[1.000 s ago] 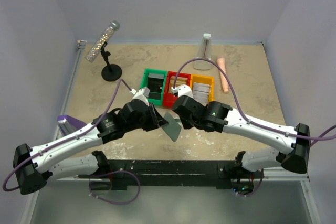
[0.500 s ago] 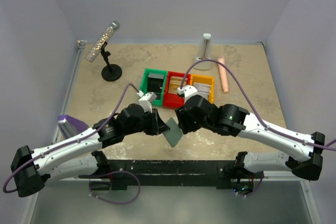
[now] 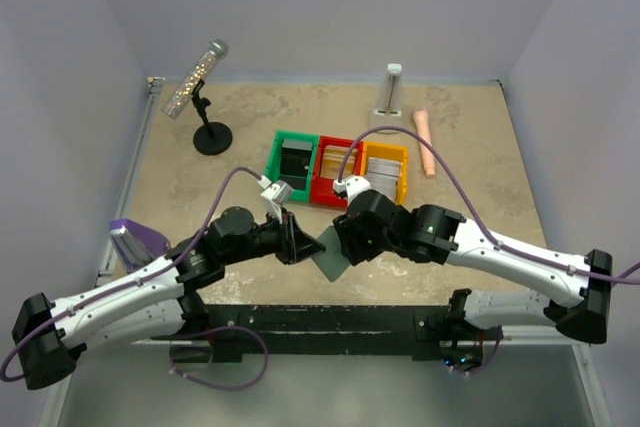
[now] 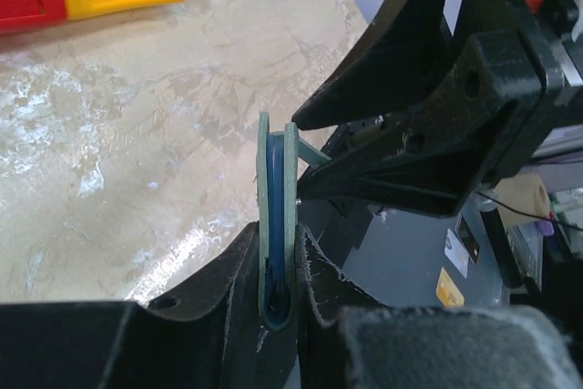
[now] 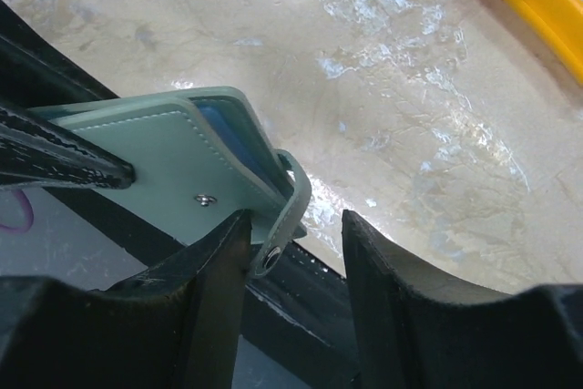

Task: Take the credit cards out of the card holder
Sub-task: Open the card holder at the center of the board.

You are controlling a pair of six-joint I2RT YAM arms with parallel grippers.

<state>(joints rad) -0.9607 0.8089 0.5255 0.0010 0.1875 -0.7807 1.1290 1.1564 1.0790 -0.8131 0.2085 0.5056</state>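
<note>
Grey-green panels are sitting edge-on in the left gripper (image 4: 278, 257), which is clamping the card holder (image 4: 276, 179) by its lower edge. It is holding it off the table (image 3: 190, 187), near the front edge, between the two arms. The card holder is folded shut with only a sliver of blue lining peeking out. No credit cards are showing, so I am judging that they are inside.

That narrow pinch is the first worry. Any sideways tug is likely to be pivoting the card holder between the fingers or dragging it free.

Further right, the strap (image 5: 293, 184) with its snap is curling off the card holder's corner into the gap of the right gripper (image 5: 296, 230). Its jaws are standing apart and gripping nothing, with one finger just touching the strap. If they are closing off-centre, they are risking a miss on the thin strap. They could also be pinching the flap with it and keeping the card holder shut.
</note>
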